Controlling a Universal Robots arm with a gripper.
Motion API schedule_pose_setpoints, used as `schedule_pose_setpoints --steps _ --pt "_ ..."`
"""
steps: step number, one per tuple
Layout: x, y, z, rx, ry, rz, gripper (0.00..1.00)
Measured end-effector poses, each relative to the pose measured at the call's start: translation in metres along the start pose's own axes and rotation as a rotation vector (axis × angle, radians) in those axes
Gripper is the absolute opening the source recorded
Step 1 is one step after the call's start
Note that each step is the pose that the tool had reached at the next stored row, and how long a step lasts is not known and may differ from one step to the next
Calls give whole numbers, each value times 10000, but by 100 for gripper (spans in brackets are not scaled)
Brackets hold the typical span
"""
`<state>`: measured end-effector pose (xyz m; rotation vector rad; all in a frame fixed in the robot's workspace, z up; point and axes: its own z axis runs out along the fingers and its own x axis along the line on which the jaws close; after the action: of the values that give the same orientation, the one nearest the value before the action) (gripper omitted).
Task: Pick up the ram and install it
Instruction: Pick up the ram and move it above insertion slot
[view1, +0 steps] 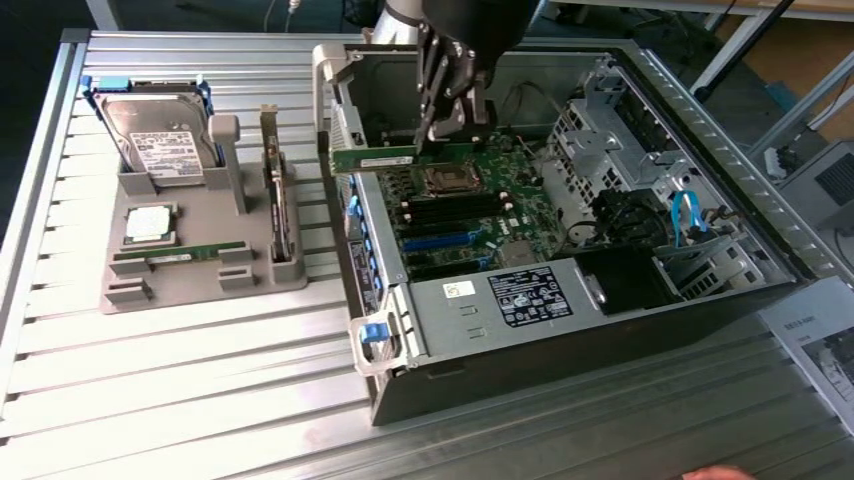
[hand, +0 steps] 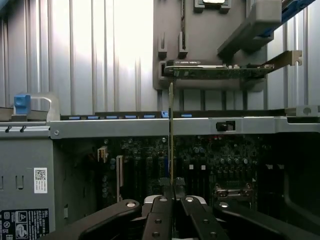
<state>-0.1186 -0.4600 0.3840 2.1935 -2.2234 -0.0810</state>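
Ram (view1: 387, 158) is hanging over the motherboard (view1: 454, 215) inside the open computer case (view1: 561, 340), pinched by the closed gripper (view1: 451, 140), while a second stick (view1: 180, 256) is lying on the gray holder (view1: 200, 285).

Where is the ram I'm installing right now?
In the exterior view, the ram is gripped by the hand over the motherboard, near the processor socket.

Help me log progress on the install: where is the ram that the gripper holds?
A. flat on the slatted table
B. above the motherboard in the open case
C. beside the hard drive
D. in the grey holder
B: the gripper, shut on the ram, holds it above the motherboard.
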Motion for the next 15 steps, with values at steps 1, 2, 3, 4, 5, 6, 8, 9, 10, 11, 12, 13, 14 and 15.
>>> schedule_pose_setpoints --steps 1,2,3,4,5,6,8,9,10,11,12,13,14,15 --pt "-1 -32 -2 0 0 -1 12" --pt "-1 -64 -4 -2 1 -2 12" --pt "-2 -109 -6 -3 1 -3 12" --pt "-2 -143 -7 -4 1 -6 12" --pt "-2 -173 -9 -4 1 -7 12" --pt "-3 -204 -10 -5 1 -9 12" --pt "-4 -266 -13 -6 0 -11 12" --pt "-4 -297 -15 -7 1 -13 12" --pt "-5 -328 -16 -8 1 -15 12" --pt "-5 -357 -17 -9 1 -16 12" --pt "-6 -390 -19 -10 1 -16 12" --pt "-6 -420 -21 -11 2 -16 12" --pt "-7 -450 -22 -11 1 -18 12" --pt "-7 -480 -24 -12 2 -20 12"
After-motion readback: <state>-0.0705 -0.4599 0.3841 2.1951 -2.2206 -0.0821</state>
